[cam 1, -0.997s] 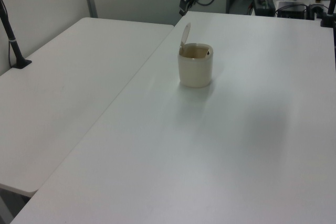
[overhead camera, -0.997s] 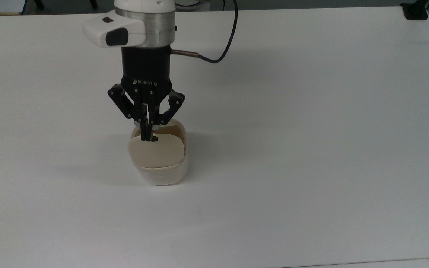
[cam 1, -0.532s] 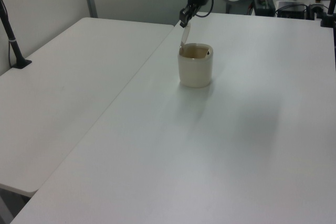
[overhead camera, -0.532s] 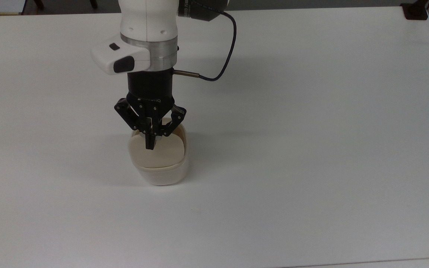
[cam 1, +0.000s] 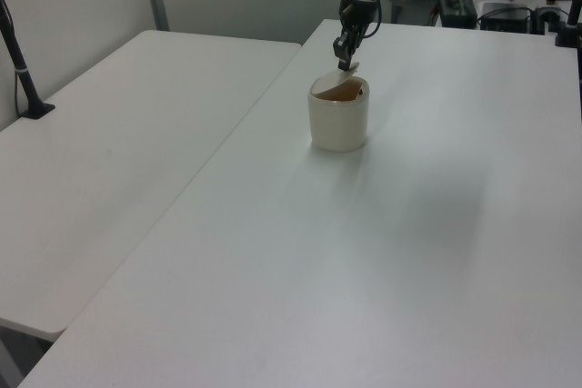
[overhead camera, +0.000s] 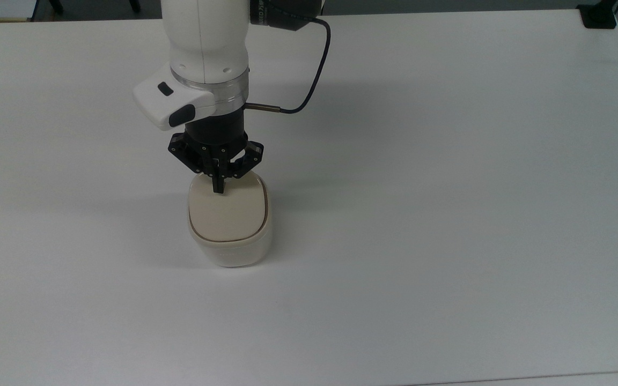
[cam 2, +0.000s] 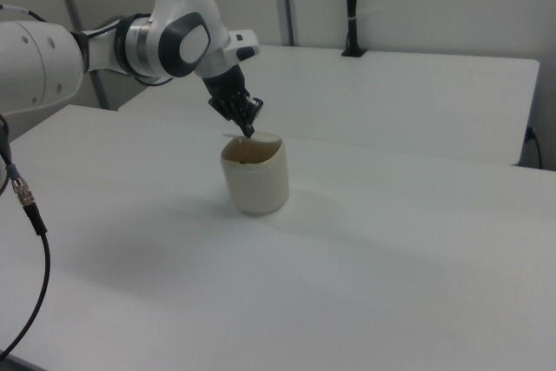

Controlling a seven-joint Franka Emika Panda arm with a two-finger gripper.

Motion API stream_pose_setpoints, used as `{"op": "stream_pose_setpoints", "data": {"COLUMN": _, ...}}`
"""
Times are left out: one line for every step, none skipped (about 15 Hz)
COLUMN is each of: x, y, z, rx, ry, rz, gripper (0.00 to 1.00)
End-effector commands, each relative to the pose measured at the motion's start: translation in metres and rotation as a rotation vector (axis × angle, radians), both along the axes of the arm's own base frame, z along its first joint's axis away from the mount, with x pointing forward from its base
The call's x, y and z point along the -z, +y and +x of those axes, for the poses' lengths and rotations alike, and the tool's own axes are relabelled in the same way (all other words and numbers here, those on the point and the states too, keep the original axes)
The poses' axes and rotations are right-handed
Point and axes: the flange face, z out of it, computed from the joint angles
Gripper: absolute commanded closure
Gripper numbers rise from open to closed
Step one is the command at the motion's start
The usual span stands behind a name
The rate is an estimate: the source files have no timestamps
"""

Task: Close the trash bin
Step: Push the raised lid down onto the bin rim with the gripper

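Trash bin (overhead camera: 229,246), worktop (overhead camera: 448,187): lid (overhead camera: 227,214) part-lowered, claw (overhead camera: 216,188) pinched narrow at its 12 o'clock edge; press straight down, gently, until seated flush.

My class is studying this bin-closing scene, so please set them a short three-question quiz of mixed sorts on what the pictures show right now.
1. True or false: the lid of the trash bin already lies flat and fully shut.
2. The claw is: A) wide open, B) shut, tips pressing on the lid, C) gripping the bin's wall.
3. Fill in: the bin stands on a white ____.

Key: 1 false, in the left view and the right view the lid is tilted, with a gap open; 2 B; 3 table.
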Motion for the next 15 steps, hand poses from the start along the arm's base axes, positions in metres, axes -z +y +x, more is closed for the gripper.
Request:
{"op": "stream_pose_setpoints", "data": {"x": 0.015, "y": 0.003, "z": -0.003, "rx": -0.04, "ry": 0.056, "rz": 0.003, "gripper": 0.97}}
{"op": "stream_pose_setpoints", "data": {"x": 0.019, "y": 0.006, "z": -0.003, "rx": -0.045, "ry": 0.061, "rz": 0.001, "gripper": 0.97}}
{"op": "stream_pose_setpoints", "data": {"x": 0.031, "y": 0.009, "z": -0.001, "rx": -0.051, "ry": 0.079, "rz": -0.004, "gripper": 0.97}}
{"op": "stream_pose_setpoints", "data": {"x": 0.041, "y": 0.011, "z": 0.001, "rx": -0.055, "ry": 0.093, "rz": -0.008, "gripper": 0.97}}
{"op": "stream_pose_setpoints", "data": {"x": 0.051, "y": 0.012, "z": 0.002, "rx": -0.057, "ry": 0.107, "rz": -0.011, "gripper": 0.97}}
{"op": "stream_pose_setpoints", "data": {"x": 0.058, "y": 0.012, "z": 0.003, "rx": -0.057, "ry": 0.116, "rz": -0.013, "gripper": 0.97}}
{"op": "stream_pose_setpoints", "data": {"x": 0.064, "y": 0.012, "z": 0.004, "rx": -0.059, "ry": 0.124, "rz": -0.014, "gripper": 0.97}}
{"op": "stream_pose_setpoints", "data": {"x": 0.067, "y": 0.012, "z": 0.004, "rx": -0.062, "ry": 0.129, "rz": -0.016, "gripper": 0.97}}
{"op": "stream_pose_setpoints", "data": {"x": 0.066, "y": 0.012, "z": 0.004, "rx": -0.069, "ry": 0.128, "rz": -0.016, "gripper": 0.97}}
{"op": "stream_pose_setpoints", "data": {"x": 0.062, "y": 0.012, "z": 0.004, "rx": -0.073, "ry": 0.124, "rz": -0.014, "gripper": 0.97}}
{"op": "stream_pose_setpoints", "data": {"x": 0.057, "y": 0.011, "z": 0.003, "rx": -0.071, "ry": 0.118, "rz": -0.012, "gripper": 0.97}}
{"op": "stream_pose_setpoints", "data": {"x": 0.051, "y": 0.011, "z": 0.003, "rx": -0.067, "ry": 0.116, "rz": -0.007, "gripper": 0.97}}
{"op": "stream_pose_setpoints", "data": {"x": 0.044, "y": 0.01, "z": 0.001, "rx": -0.063, "ry": 0.112, "rz": -0.003, "gripper": 0.97}}
{"op": "stream_pose_setpoints", "data": {"x": 0.038, "y": 0.01, "z": -0.001, "rx": -0.06, "ry": 0.111, "rz": 0.0, "gripper": 0.97}}
{"op": "stream_pose_setpoints", "data": {"x": 0.025, "y": 0.01, "z": -0.004, "rx": -0.058, "ry": 0.1, "rz": 0.003, "gripper": 0.97}}
